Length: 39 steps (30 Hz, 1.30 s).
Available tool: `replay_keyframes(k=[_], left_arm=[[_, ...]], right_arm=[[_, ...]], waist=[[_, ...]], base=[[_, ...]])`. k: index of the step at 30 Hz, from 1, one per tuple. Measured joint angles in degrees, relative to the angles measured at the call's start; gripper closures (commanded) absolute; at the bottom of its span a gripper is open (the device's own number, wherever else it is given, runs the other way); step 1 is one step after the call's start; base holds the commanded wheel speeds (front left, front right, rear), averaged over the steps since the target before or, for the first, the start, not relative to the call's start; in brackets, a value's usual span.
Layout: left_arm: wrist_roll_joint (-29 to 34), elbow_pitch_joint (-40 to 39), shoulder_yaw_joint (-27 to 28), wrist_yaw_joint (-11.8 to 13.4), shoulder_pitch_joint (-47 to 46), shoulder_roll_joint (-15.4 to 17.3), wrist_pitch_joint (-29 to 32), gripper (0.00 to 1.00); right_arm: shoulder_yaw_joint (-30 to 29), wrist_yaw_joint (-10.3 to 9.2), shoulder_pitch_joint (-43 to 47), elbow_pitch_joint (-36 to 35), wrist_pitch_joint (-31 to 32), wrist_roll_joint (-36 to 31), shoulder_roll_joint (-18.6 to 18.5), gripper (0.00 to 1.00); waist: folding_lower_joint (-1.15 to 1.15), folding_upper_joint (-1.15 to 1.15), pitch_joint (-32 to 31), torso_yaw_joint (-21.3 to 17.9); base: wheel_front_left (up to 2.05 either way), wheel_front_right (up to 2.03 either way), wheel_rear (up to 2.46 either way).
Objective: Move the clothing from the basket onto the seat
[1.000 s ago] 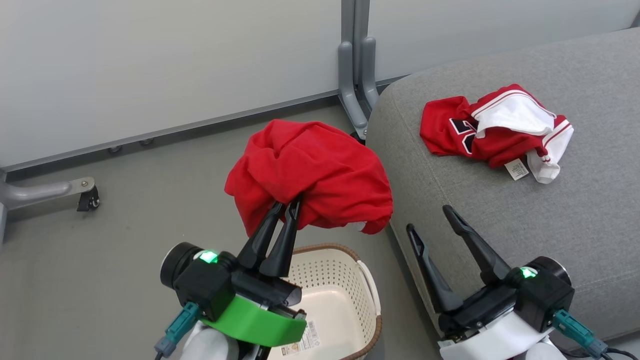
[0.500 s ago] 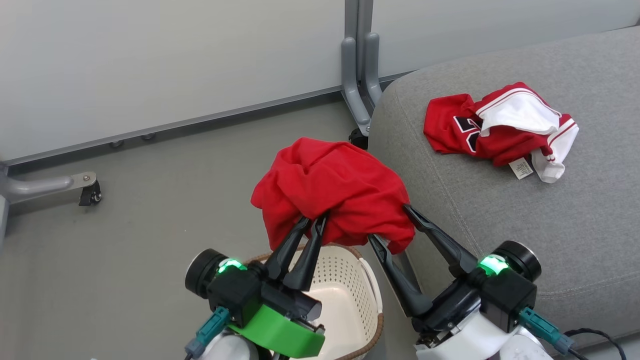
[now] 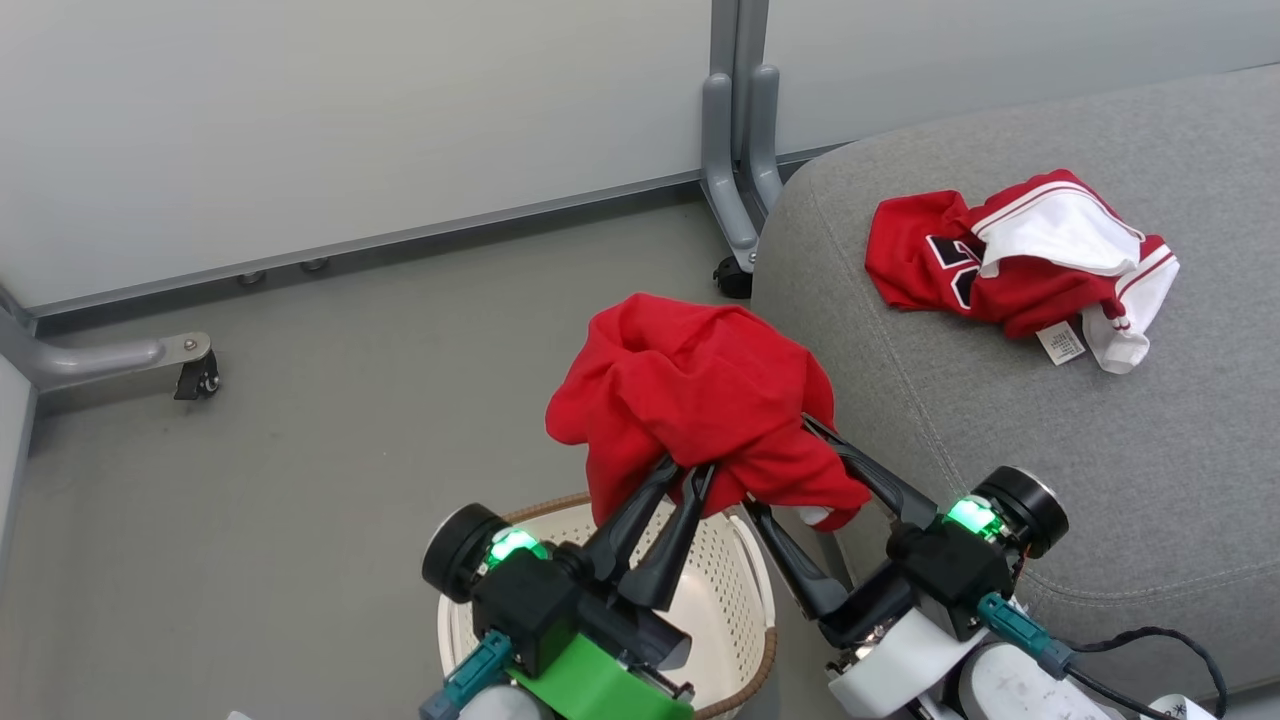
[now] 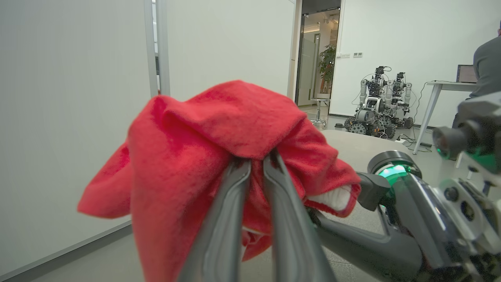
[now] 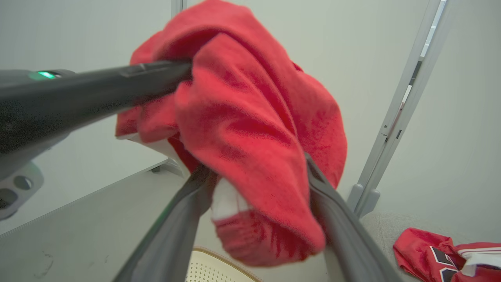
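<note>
A bunched bright red piece of clothing [image 3: 700, 385] hangs in the air above the basket [image 3: 745, 600], close to the grey seat's [image 3: 1000, 420] left edge. My left gripper [image 3: 690, 472] is shut on its underside, and the left wrist view shows the fingers pinching the clothing [image 4: 219, 129]. My right gripper [image 3: 778, 465] is open, one finger on each side of the hanging lower fold with its white lining. The right wrist view shows that fold of the clothing [image 5: 254, 117] between the right gripper's [image 5: 254, 168] spread fingers. A second red jersey [image 3: 1020, 260] with white trim lies on the seat.
A grey partition wall with a footed post [image 3: 735, 190] stands behind the seat's corner. A caster foot [image 3: 195, 375] sits on the floor at the left. In the left wrist view, parked robots [image 4: 379, 102] and a person [image 4: 487, 66] at a desk are far behind.
The left gripper has carried the red clothing rightward toward the seat. The right gripper has swung left, and its open fingers now straddle the clothing's hanging fold. The camera has shifted a little.
</note>
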Motion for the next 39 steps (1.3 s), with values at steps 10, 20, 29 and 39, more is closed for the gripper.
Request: replay_keyframes(k=[10,20,29,39], left_arm=[[-1.09,1.16,-4.08,0.0,-0.36,0.85,-0.01,1.0],[-2.05,2.34,-5.73,0.0,-0.87,1.13,-0.01,1.0],[-2.37,2.59,-5.53,0.0,-0.87,1.26,-0.03,1.0],[-2.02,2.94,-4.04,0.0,-0.86,1.05,-0.03,0.0]], right_arm=[[1.31,0.0,-2.69,4.25,0.01,-3.16,1.36,0.0],[1.0,0.0,-3.07,4.99,0.01,-2.04,2.57,1.0],[-0.51,0.0,-2.26,3.24,0.01,0.55,3.23,1.0],[-2.93,0.0,-1.14,0.35,0.02,2.29,3.71,1.0]], waist=[[0.0,0.0,-0.06,0.21],[0.0,0.0,-0.14,0.63],[0.0,0.0,0.03,0.51],[0.0,0.0,0.05,0.51]], base=[[0.0,0.0,0.0],[0.0,0.0,0.0],[0.0,0.0,0.0],[0.0,0.0,0.0]])
